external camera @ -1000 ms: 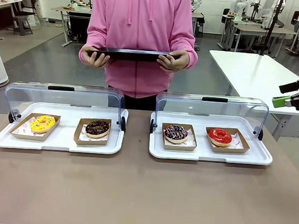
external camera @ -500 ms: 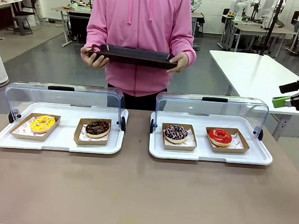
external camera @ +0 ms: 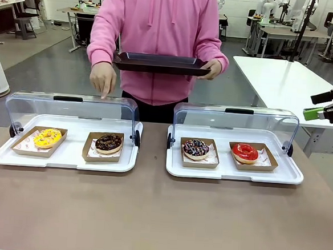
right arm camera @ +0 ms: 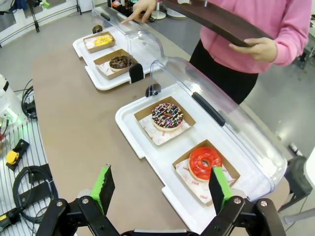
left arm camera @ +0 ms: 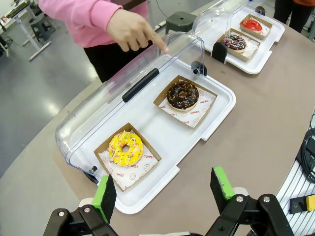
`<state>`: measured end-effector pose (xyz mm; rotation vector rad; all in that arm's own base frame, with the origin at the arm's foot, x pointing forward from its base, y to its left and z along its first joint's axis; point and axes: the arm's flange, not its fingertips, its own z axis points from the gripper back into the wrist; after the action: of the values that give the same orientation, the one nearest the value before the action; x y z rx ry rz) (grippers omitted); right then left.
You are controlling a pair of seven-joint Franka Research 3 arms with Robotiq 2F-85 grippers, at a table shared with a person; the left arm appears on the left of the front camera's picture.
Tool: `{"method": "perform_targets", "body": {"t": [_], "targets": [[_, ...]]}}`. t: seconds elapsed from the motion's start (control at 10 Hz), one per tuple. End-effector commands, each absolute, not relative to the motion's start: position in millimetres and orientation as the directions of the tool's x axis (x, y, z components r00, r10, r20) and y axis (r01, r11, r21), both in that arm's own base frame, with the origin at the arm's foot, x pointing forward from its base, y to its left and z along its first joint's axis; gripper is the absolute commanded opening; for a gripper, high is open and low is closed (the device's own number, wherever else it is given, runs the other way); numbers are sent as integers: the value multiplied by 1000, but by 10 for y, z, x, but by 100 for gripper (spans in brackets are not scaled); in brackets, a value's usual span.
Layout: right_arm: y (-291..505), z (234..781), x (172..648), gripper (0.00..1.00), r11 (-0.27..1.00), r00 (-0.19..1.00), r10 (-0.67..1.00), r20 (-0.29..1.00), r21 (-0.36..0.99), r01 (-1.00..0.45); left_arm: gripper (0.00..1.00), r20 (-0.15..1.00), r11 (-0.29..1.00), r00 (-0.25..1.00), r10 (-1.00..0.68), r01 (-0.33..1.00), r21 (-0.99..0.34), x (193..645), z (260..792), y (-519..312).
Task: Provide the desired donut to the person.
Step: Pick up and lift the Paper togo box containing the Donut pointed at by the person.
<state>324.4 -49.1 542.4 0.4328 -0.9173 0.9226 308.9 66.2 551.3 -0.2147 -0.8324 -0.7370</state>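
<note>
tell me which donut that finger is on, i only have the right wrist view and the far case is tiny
observer: The person's hand has its fingertip on the clear lid of the left case, at the end behind the chocolate donut, not the yellow donut.
operator: is the left gripper near it
observer: The left gripper hangs open off the yellow-donut end of that case, holding nothing.
operator: where's mine from the front
observer: The right gripper sits out past the right end of the right case, away from the donuts.
</note>
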Motion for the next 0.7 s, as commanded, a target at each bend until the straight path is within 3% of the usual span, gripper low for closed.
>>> {"method": "perform_targets", "body": {"t": [0.0,0.6], "targets": [[-490,5412,3259,100,552,276,491,826,-50,-832,100,736,732,441,-514,673,107,3089,5513,657],[-490,5412,3259,100,552,276,491,826,-50,-832,100,736,732,441,-514,673,107,3089,5513,657]]}}
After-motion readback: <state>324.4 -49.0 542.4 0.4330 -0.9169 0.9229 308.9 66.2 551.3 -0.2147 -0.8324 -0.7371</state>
